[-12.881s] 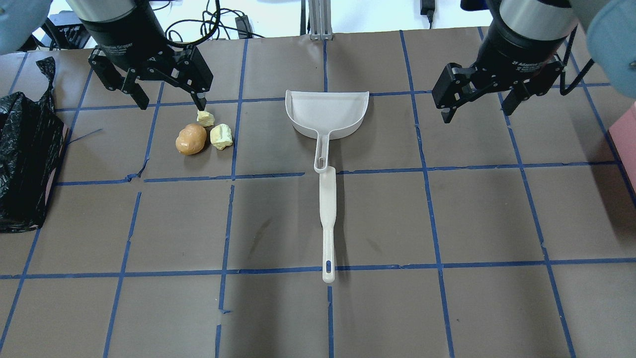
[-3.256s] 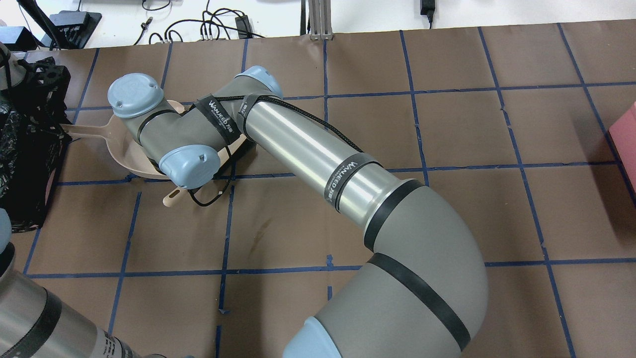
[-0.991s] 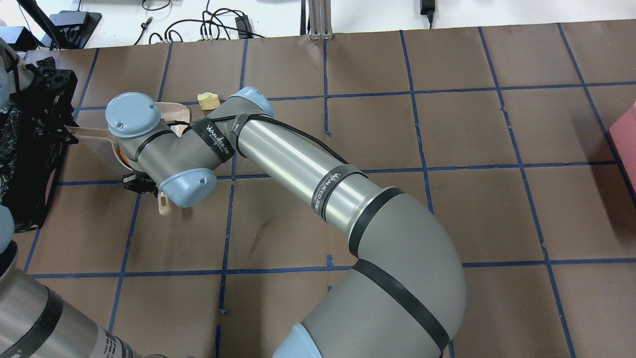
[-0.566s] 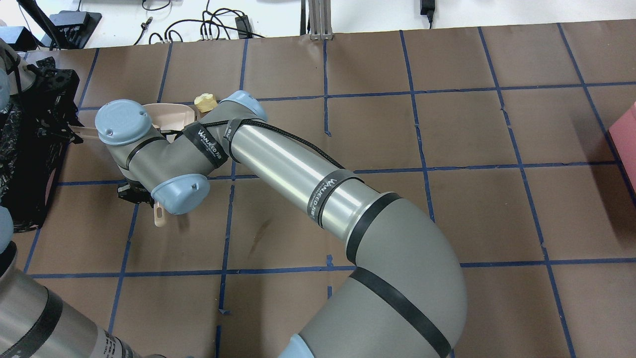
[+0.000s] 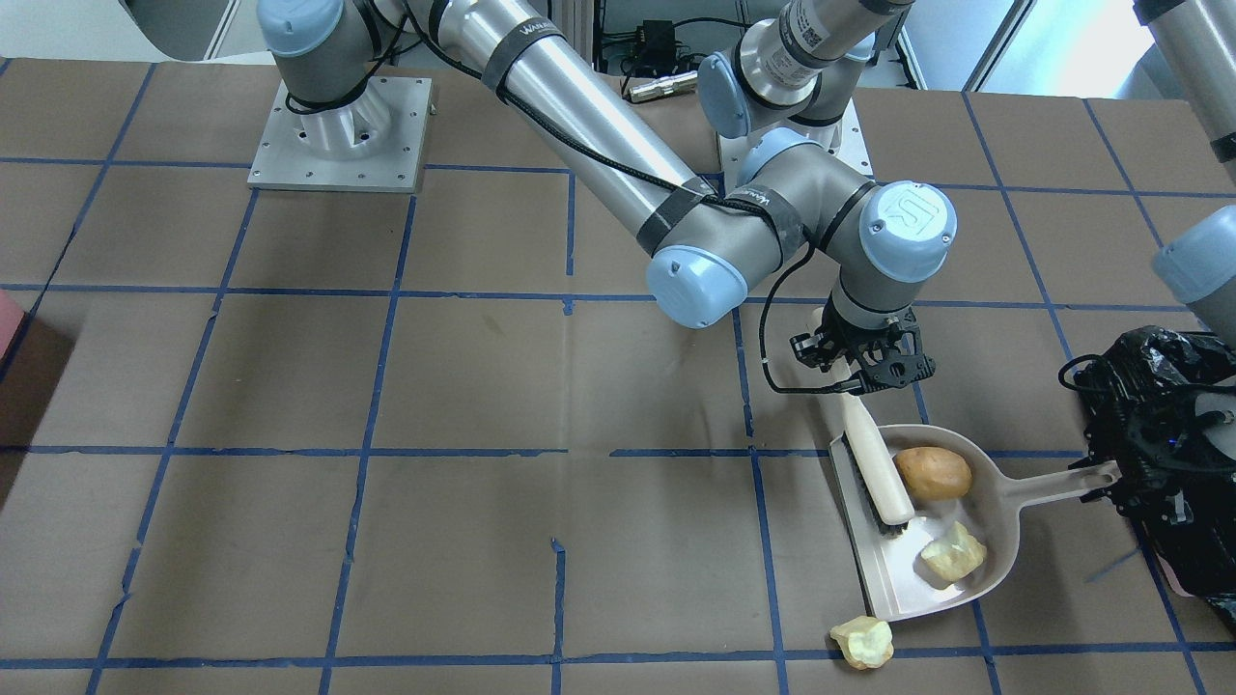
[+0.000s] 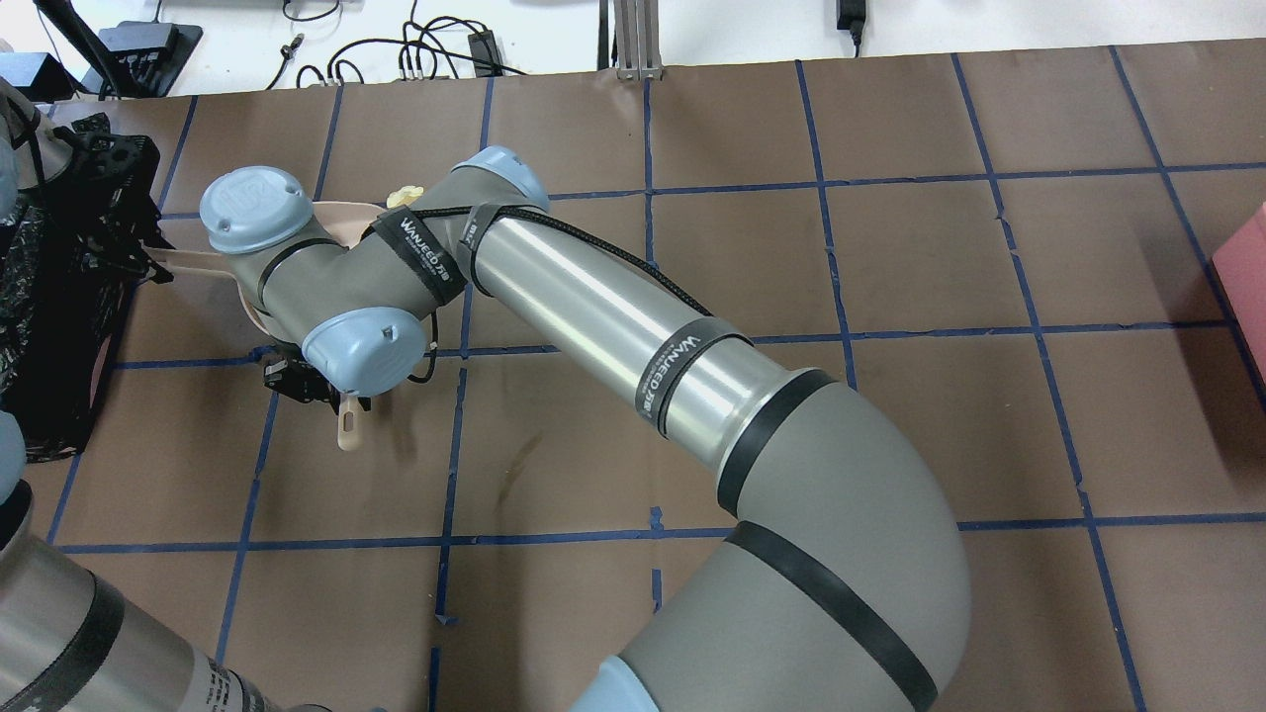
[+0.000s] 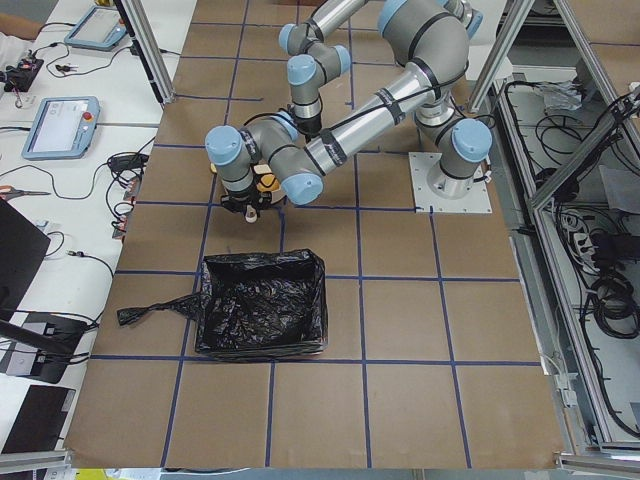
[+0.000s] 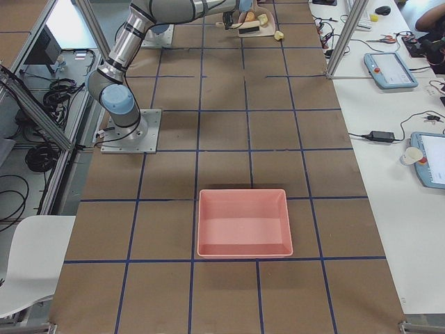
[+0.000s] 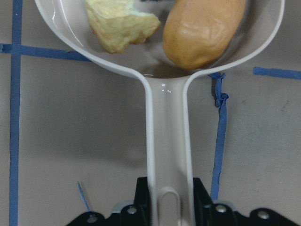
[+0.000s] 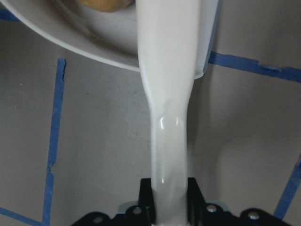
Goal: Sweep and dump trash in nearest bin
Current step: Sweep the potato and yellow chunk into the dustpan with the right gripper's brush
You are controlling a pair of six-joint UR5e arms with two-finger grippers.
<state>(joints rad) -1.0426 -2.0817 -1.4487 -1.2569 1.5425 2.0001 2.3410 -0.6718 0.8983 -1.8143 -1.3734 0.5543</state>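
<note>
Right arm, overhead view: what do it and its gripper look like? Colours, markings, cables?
The right arm has a polished silver tube, grey joint housings with pale blue round caps, one bearing a UR logo, and black rings at the elbow. Black straps with white WANJEED lettering tie a black cable along the tube. The right gripper is black, a two-finger linkage type.

The right gripper (image 5: 862, 367) points down near the left gripper (image 5: 1128, 471); both jaws are clamped.

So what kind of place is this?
Most likely a robotics lab: a table papered brown with a blue tape grid, arms bolted to metal base plates, and teach pendants alongside.
</note>
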